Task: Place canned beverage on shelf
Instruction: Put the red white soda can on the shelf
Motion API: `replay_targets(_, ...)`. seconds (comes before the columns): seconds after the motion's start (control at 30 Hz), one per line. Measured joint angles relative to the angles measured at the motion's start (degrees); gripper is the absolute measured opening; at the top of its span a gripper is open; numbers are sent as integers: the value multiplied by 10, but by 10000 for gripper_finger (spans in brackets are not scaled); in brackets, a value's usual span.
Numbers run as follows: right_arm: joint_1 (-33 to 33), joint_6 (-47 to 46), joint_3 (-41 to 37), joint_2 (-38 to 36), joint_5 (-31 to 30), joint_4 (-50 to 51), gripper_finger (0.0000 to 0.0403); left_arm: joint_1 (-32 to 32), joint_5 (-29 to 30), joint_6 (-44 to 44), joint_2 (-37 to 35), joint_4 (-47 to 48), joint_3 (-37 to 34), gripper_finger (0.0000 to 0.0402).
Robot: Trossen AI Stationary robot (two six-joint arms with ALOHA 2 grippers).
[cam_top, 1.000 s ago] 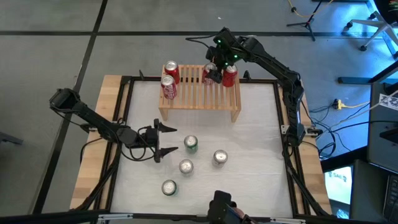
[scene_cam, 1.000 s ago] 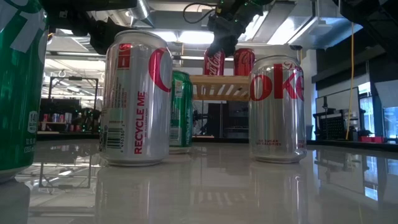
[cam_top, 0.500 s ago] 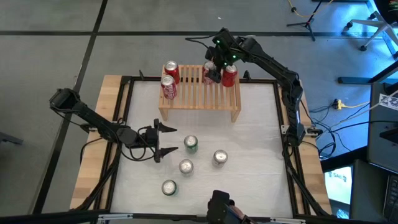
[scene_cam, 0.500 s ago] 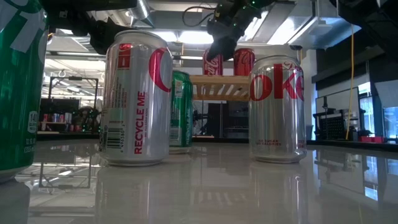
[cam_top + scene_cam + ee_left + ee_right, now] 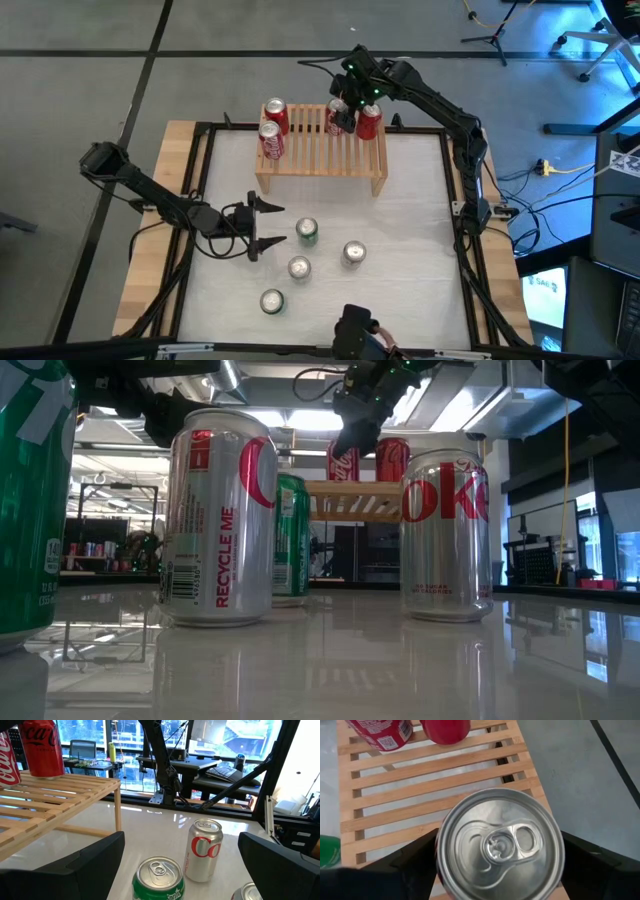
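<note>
The light-wood shelf (image 5: 320, 150) stands at the table's far side. Two red cans (image 5: 272, 126) stand on its left end and one red can (image 5: 371, 120) on its right end. Beside that one stands another red can (image 5: 500, 845), silver top up, on the slats. My right gripper (image 5: 343, 118) is open above it, slanting down, one finger on each side of the can. My left gripper (image 5: 268, 226) is open and level near the table's middle, facing a green can (image 5: 159, 880) that stands on the table. My right gripper's fingers (image 5: 415, 865) stand close on either side of the red can's wall, coming from above at a slant. The can's top hides the place where they would meet it, so I cannot tell whether they touch. The can stands upright on the shelf's slats.
Two silver cans (image 5: 354, 253) and a second green can stand on the white table near the green one. The shelf's middle slats (image 5: 435, 780) are bare. A black frame (image 5: 200, 200) runs round the table.
</note>
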State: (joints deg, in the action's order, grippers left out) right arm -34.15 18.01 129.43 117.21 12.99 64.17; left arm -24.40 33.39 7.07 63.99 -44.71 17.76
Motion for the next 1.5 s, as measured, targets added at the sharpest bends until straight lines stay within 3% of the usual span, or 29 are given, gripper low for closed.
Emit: replay_targets(1.5,0,-1,1,-2,1,-11,342,0,0,0,0,0,0,381)
